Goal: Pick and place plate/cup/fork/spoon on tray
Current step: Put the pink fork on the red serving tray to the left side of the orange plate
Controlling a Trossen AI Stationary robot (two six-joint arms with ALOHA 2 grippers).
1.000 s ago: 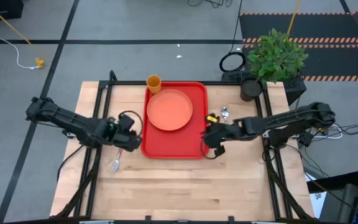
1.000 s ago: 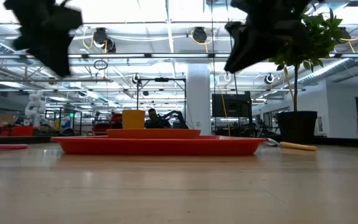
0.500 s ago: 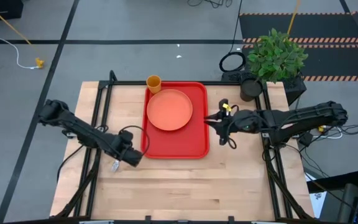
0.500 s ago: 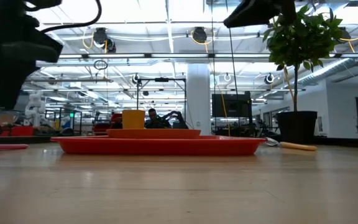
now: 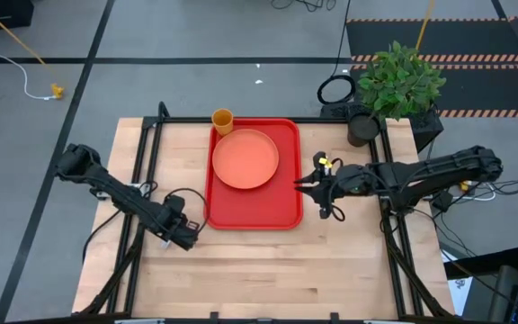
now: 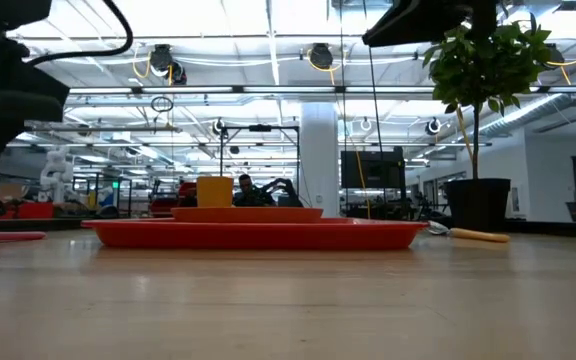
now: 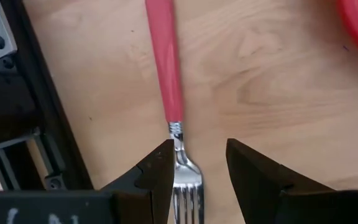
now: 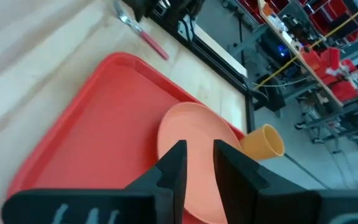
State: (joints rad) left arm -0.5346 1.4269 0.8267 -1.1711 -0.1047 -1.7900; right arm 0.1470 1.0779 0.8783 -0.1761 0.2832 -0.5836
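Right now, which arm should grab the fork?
Left. Its hand is open, straddling the fork near the tines. The right hand is across the tray, beside its right edge.

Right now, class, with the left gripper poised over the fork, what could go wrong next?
The left gripper, open, straddles the fork at its tines, not the handle; closing there may let thin metal slip or pivot. The cup stands off the tray at its far edge, so a passing arm could knock it.

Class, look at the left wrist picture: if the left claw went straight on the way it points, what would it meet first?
Probably the pink-handled metal fork lying on the wooden table: its tines sit between the open left claw fingers, though height above it is unclear.
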